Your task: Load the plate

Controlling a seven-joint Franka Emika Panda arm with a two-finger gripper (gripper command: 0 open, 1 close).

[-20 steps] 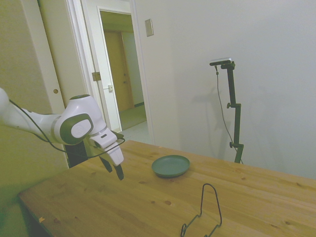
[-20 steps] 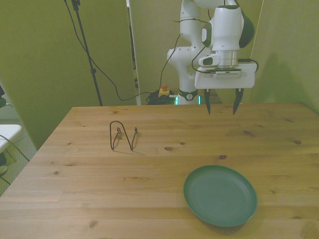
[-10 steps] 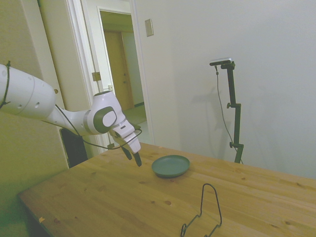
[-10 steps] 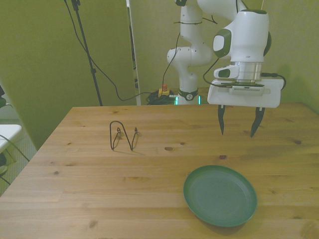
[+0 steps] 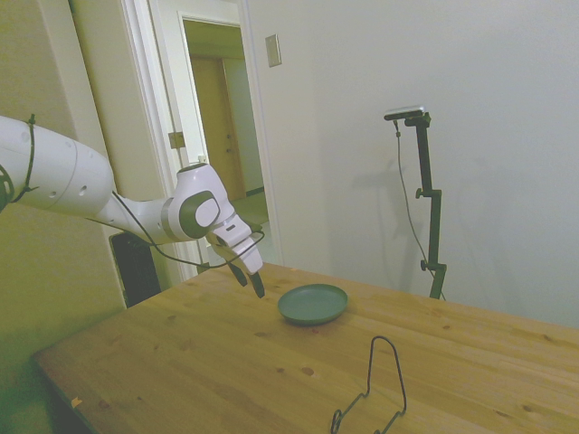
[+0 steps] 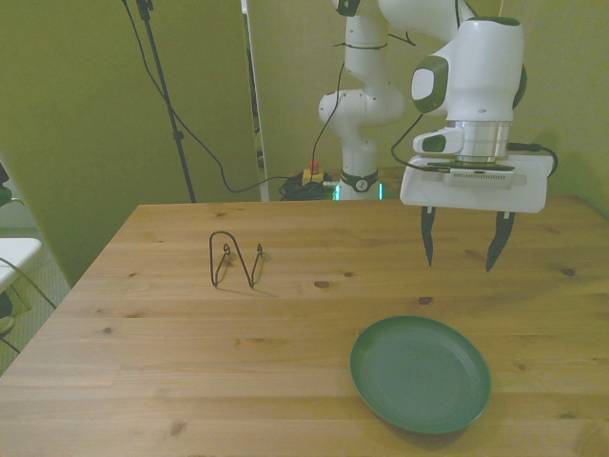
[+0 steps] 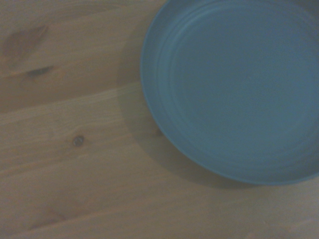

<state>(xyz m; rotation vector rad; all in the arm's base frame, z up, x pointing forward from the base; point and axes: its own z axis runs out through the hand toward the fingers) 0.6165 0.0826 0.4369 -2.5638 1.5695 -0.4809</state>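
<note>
plate (image 7: 234,94) cut off in wrist view, claw (image 6: 461,251) spread above table (image 6: 190,381)

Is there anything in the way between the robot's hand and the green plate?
No, nothing visible is. The end effector hangs open above the wooden table, and only bare wood lies between it and the plate. The wire rack stands well off toward the front view's left.

Plain dark teal-green plate (image 6: 421,374), knotty pale wooden table (image 6: 190,352), black wire rack (image 6: 236,259), white arm (image 6: 476,76)
</note>
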